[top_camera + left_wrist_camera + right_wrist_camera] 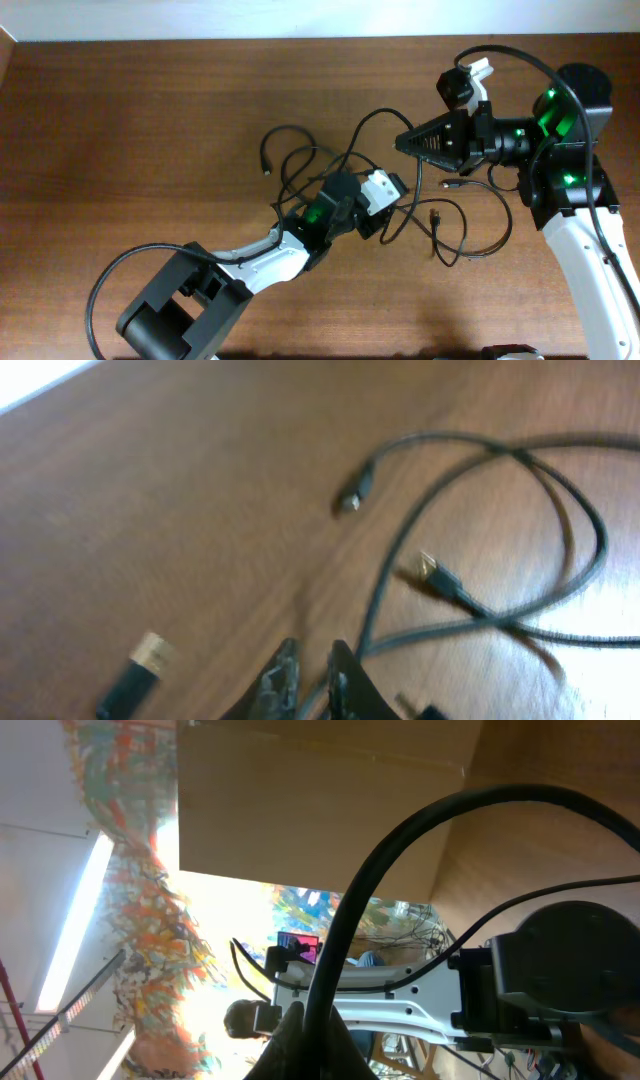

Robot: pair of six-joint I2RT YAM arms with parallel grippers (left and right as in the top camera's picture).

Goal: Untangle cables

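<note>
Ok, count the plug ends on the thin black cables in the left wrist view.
3. A small dark plug lies at upper centre; a flat gold-tipped plug sits right of centre; a gold-capped cylindrical plug lies at lower left. More may be hidden outside this view.

Left wrist view: blurred throughout. The left pincer [312, 660] is cut off by the lower edge. The cables [470, 610] to its right run out of frame, and the plug [152, 652] to its left loses its cord there. Right pincer [308, 1045] — not in this view.
</note>
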